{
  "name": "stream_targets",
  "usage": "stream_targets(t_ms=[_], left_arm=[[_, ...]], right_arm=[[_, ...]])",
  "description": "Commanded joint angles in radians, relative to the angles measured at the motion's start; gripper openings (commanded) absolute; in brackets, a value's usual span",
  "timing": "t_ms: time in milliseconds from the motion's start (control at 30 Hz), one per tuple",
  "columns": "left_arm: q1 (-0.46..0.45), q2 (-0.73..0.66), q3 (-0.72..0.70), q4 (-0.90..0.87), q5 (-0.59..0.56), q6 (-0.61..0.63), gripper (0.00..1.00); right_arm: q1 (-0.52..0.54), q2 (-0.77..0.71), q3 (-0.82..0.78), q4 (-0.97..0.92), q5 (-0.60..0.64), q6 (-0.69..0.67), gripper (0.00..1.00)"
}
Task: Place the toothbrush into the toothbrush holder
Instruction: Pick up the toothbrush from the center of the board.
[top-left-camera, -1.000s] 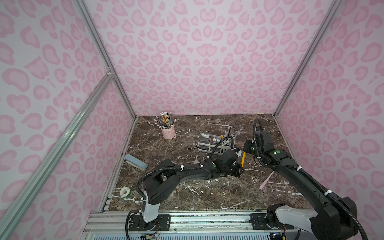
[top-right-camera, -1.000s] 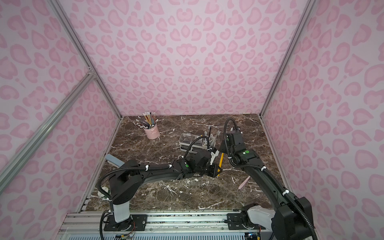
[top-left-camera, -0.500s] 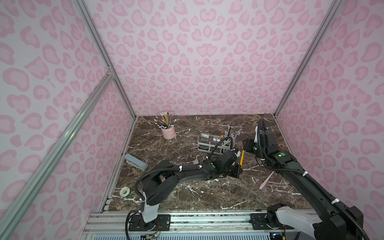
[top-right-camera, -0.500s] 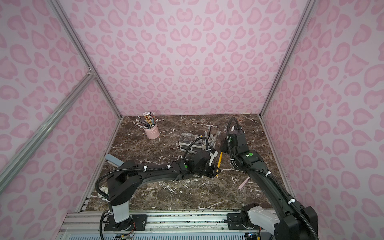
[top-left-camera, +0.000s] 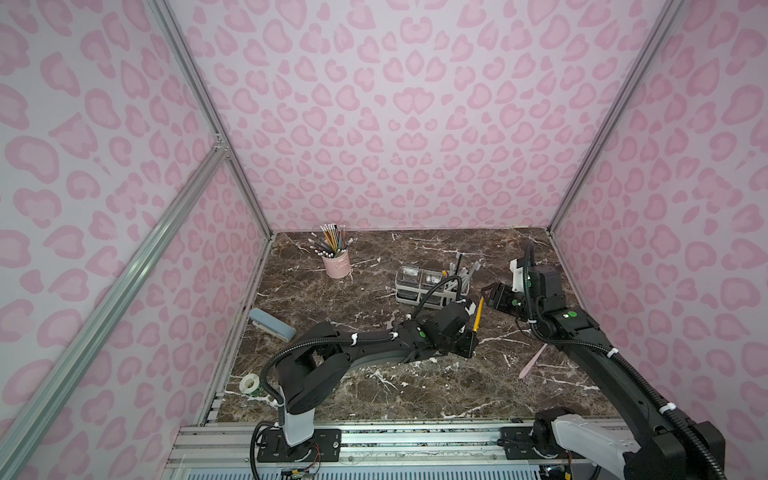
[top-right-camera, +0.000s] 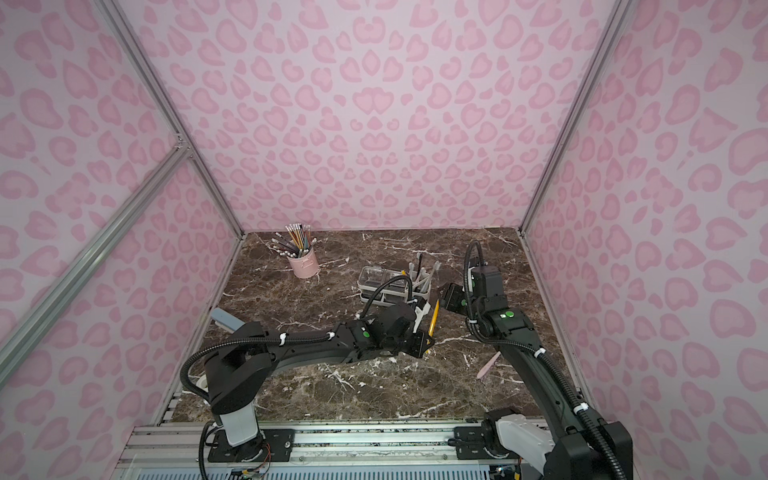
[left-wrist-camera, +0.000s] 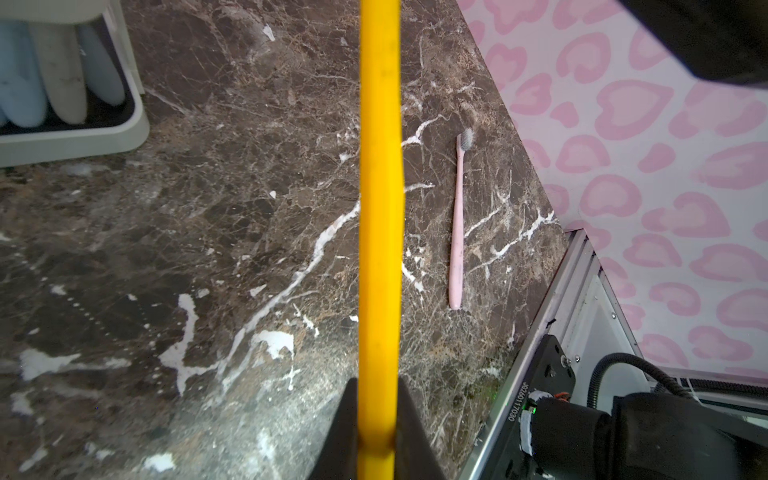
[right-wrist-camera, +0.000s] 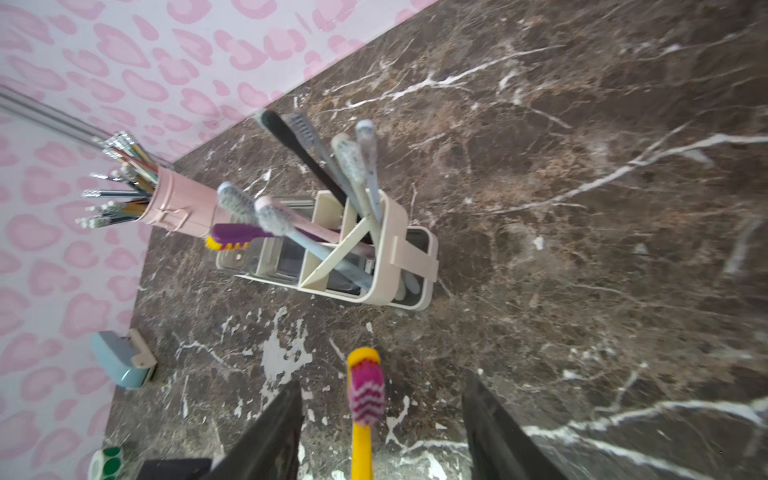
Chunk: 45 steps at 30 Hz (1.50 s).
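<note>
1. Two grippers, both with black wedge-shaped fingers.
2. Left gripper (left-wrist-camera: 377, 384): clamped shut on the lower handle of the one yellow toothbrush (top-left-camera: 478, 313), smooth plastic, tilted, bristle end up.
3. At 1 o'clock in both top views, right gripper (right-wrist-camera: 382, 380): jaws spread wide either side of the pink-and-white zigzag bristles, touching nothing.
4. At 11 o'clock, near the held brush: one toothbrush holder (top-left-camera: 408, 297), white rectangular plastic with two clear lidded boxes and a divided compartment, seven brushes leaning in it.
5. At 4 o'clock: one slim pink toothbrush (top-left-camera: 532, 360), flat on the brown, white-veined marble table (top-left-camera: 374, 266).
6. At 10 o'clock: one round pink pencil cup (top-left-camera: 336, 266). At 9: one rounded blue-grey block (top-left-camera: 272, 325). At 8: one pale tape roll (top-left-camera: 249, 382).
</note>
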Motion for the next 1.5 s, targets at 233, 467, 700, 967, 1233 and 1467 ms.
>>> stream_targets(t_ms=[233, 467, 700, 967, 1233, 1467], left_arm=[[-0.002, -0.024, -0.027, 0.034, -0.002, 0.018, 0.03], [-0.002, -0.042, -0.032, 0.034, -0.007, 0.023, 0.03], [-0.004, -0.049, -0.035, 0.034, -0.007, 0.025, 0.03], [-0.003, -0.049, -0.044, 0.037, -0.007, 0.025, 0.03], [-0.003, -0.049, -0.038, 0.035, -0.009, 0.026, 0.03], [-0.003, -0.070, -0.035, 0.019, -0.022, 0.026, 0.11]], right_arm=[[-0.007, 0.020, -0.032, 0.122, -0.135, -0.021, 0.52], [-0.009, 0.051, -0.024, 0.111, -0.150, -0.028, 0.42], [-0.010, 0.070, -0.014, 0.112, -0.169, -0.026, 0.30], [-0.011, 0.067, -0.003, 0.115, -0.175, -0.019, 0.18], [-0.014, 0.062, -0.005, 0.123, -0.190, -0.009, 0.03], [-0.018, 0.051, -0.004, 0.129, -0.182, -0.004, 0.00]])
